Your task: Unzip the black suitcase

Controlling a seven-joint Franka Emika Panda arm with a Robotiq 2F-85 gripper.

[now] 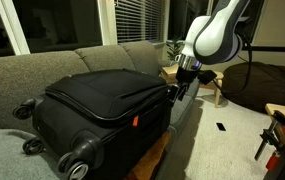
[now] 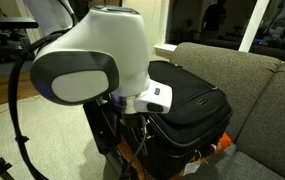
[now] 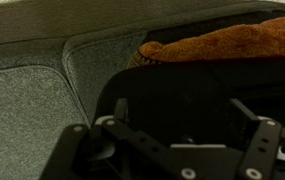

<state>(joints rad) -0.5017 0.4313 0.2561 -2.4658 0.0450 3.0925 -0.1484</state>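
Note:
The black suitcase lies flat on a grey couch, its grey-hubbed wheels towards the camera and a small red tag on its side. It also shows in an exterior view behind the arm. My gripper hangs at the suitcase's far right corner, by its edge. In the wrist view the two fingers stand wide apart with the dark suitcase fabric between them; nothing shows held. The zip pull is too dark to make out.
The grey couch carries the case and shows in the wrist view. A brown fuzzy object lies beyond the case. A wooden stool and a plant stand behind the arm. Dark equipment stands at the right.

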